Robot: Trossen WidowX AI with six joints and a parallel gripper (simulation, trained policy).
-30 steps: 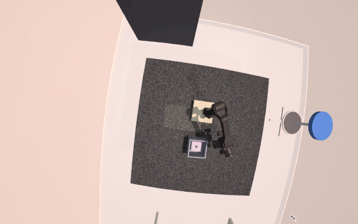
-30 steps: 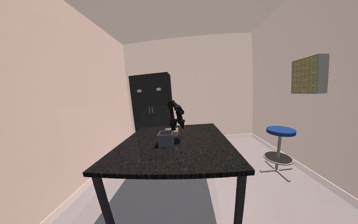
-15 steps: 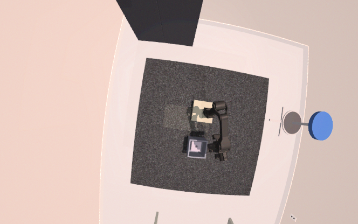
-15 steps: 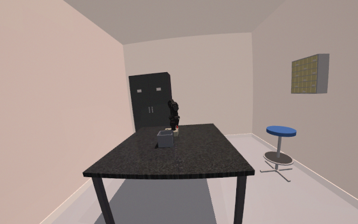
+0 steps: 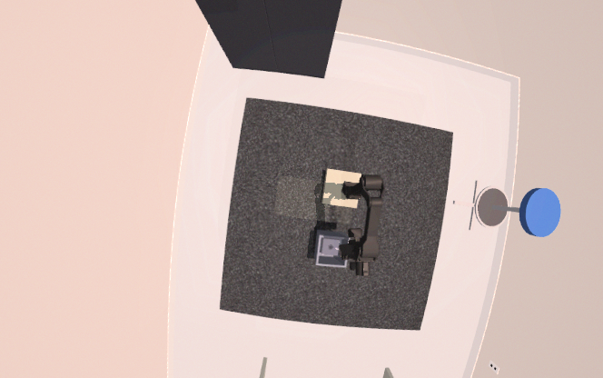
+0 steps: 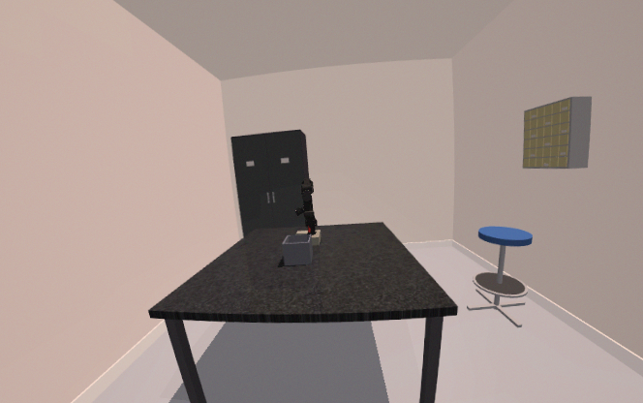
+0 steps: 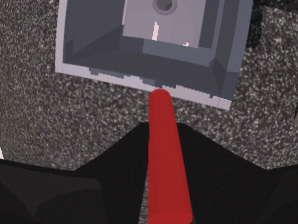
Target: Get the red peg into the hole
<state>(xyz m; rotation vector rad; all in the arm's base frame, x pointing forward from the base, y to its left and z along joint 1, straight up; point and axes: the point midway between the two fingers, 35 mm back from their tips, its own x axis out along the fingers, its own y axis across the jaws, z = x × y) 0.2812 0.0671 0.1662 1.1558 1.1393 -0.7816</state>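
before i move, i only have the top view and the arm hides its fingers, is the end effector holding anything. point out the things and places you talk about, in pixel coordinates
Observer: Yes. The wrist view shows the end effector point(image 5: 342, 250) point(image 6: 312, 232) point(image 7: 161, 130) shut on the red peg point(image 6: 310, 230) point(image 7: 165, 155).
Operator: is the peg's far end lined up with the hole
Observer: No. In the wrist view it appears at the box's point(image 5: 331, 265) point(image 6: 297, 252) point(image 7: 59, 40) near rim, with the hole point(image 5: 331, 247) point(image 7: 165, 4) farther on.
Operator: what does exterior add
Observer: A bit of red peg shows higher in the picture than the box's rim.

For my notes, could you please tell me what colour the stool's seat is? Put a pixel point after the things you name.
Blue point(image 5: 543, 212) point(image 6: 505, 234); the exterior view shows it best.
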